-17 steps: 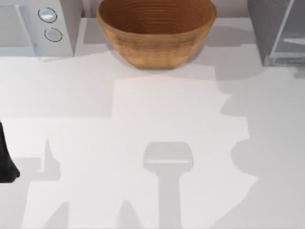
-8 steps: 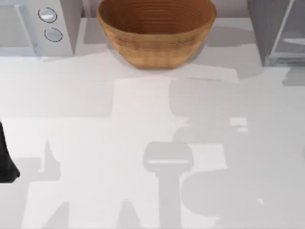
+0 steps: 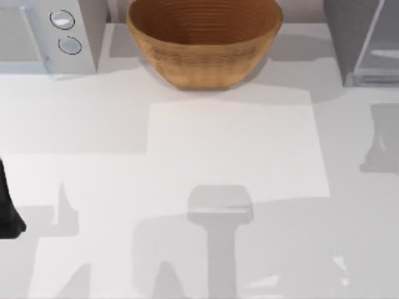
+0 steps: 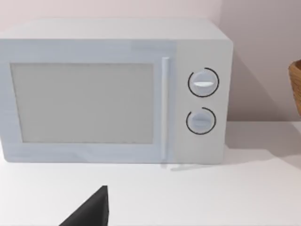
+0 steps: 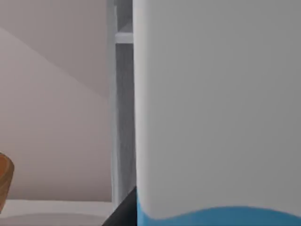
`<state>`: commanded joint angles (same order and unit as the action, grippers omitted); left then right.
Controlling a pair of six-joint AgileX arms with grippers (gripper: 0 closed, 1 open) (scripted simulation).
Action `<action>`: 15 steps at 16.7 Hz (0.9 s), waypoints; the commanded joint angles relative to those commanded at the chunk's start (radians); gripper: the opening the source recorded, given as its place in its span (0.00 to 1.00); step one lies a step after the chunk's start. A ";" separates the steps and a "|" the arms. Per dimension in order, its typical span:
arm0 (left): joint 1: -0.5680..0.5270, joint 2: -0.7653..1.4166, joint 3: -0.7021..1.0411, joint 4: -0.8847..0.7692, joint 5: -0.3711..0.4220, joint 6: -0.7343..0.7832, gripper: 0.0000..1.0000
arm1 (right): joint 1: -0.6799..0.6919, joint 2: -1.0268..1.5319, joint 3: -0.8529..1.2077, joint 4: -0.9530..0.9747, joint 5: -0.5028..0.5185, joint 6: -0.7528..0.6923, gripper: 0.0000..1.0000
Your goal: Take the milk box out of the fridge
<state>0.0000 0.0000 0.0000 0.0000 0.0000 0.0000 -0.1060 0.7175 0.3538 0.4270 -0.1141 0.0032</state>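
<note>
Shadows on the table (image 3: 230, 143) shifted toward the front since earlier; milk box (image 5: 216, 117) sits close before my right wrist; grip state undeterminable; left arm (image 3: 9, 212) parked.

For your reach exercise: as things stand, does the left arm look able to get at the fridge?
Probably not: the left arm sits at the table's left edge, the fridge at the far right corner, with the basket between.

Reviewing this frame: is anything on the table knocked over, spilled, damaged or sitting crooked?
Nothing stands out. The basket, the microwave and the fridge stand upright along the table's far edge, with no spill or damage. The milk box looms very close in the right wrist view.
</note>
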 joint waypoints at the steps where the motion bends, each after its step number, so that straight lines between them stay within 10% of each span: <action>1: 0.000 0.000 0.000 0.000 0.000 0.000 1.00 | 0.013 -0.112 -0.049 -0.059 0.015 0.000 0.00; 15: 0.000 0.000 0.000 0.000 0.000 0.000 1.00 | 0.106 -0.717 -0.354 -0.427 0.114 -0.003 0.00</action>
<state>0.0000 0.0000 0.0000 0.0000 0.0000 0.0000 0.0000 0.0000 0.0000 0.0000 0.0000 0.0000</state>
